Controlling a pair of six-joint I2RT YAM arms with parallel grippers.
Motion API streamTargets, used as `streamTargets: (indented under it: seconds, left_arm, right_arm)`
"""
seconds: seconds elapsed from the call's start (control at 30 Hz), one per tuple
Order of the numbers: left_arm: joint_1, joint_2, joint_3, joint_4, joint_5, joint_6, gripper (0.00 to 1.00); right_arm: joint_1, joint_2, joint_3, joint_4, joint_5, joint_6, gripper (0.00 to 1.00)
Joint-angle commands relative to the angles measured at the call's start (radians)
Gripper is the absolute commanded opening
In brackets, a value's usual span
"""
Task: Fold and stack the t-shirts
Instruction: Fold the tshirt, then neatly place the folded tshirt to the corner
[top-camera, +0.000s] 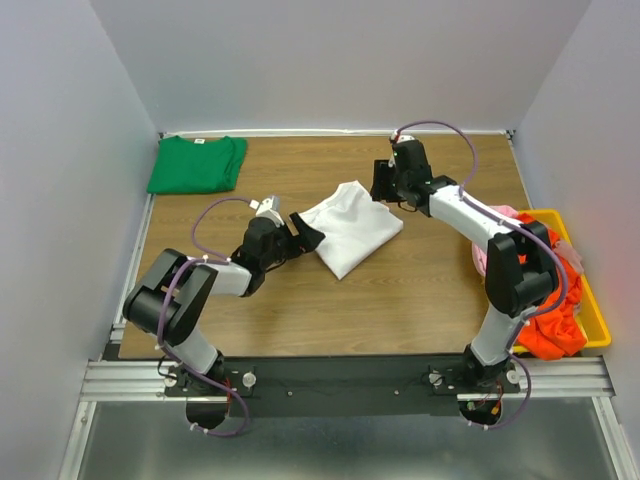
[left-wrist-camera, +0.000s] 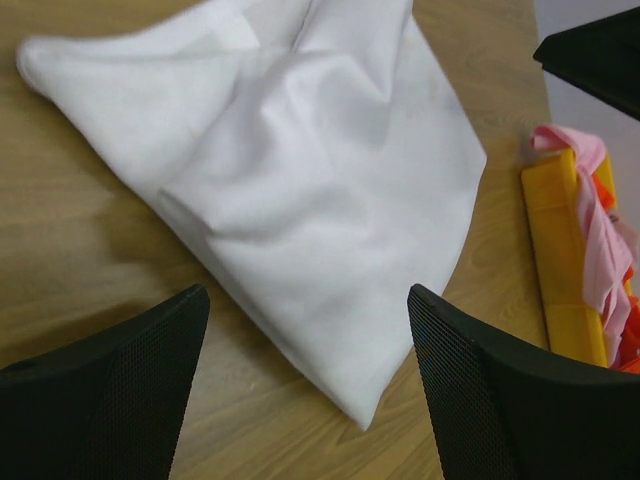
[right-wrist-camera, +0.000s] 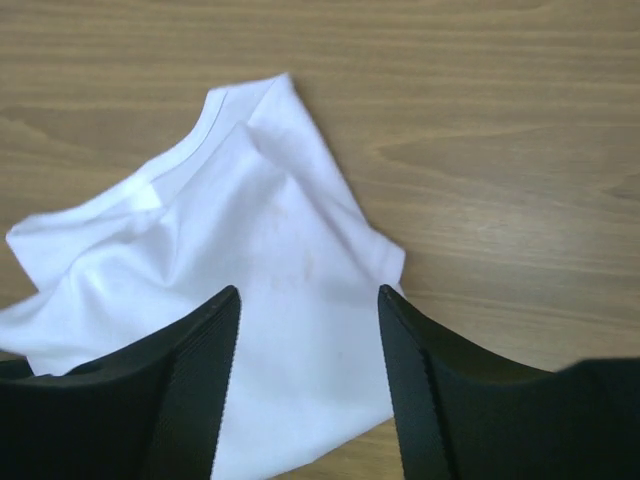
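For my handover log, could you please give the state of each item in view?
white t-shirt: roughly folded, not held.
green t-shirt: folded, far left corner.
pink t-shirt: crumpled in yellow bin.
orange-red t-shirt: crumpled in bin.
left gripper: open, empty.
right gripper: open, empty.

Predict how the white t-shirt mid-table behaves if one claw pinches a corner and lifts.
Probably floppy: the white t-shirt lies in soft creases and overlapping folds, so it would likely drape and unfold. Likely light, being thin cloth lying almost flat. Pushed, it would probably bunch on the wooden table rather than slide whole.
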Motion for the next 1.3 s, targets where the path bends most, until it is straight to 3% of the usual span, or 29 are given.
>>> streamTargets:
  seconds: [0.0,0.13,0.27,1.03,1.27]
  left_arm:
    - [-0.052,-0.028,-0.036,-0.022,-0.066,-0.015,0.87]
    - [-0.08,-0.013,-0.043,-0.022,-0.075,-0.039,0.8]
    - [-0.093,0.018,-0.036,-0.025,-0.079,-0.059,0.8]
    - [-0.107,0.231,0.075,-0.095,-0.122,-0.109,0.8]
    - [-0.135,0.276,0.119,-0.095,-0.122,-0.109,0.73]
  right_arm:
    - [0.005,-0.029,-0.094,0.09,-0.163,-0.003,0.58]
    - [0.005,-0.016,-0.143,0.14,-0.244,-0.002,0.52]
    - [0.005,0.017,-0.16,0.157,-0.257,0.004,0.5]
    - [0.005,0.117,-0.174,0.173,-0.301,0.029,0.49]
    - [0.003,0.142,-0.218,0.18,-0.344,0.047,0.48]
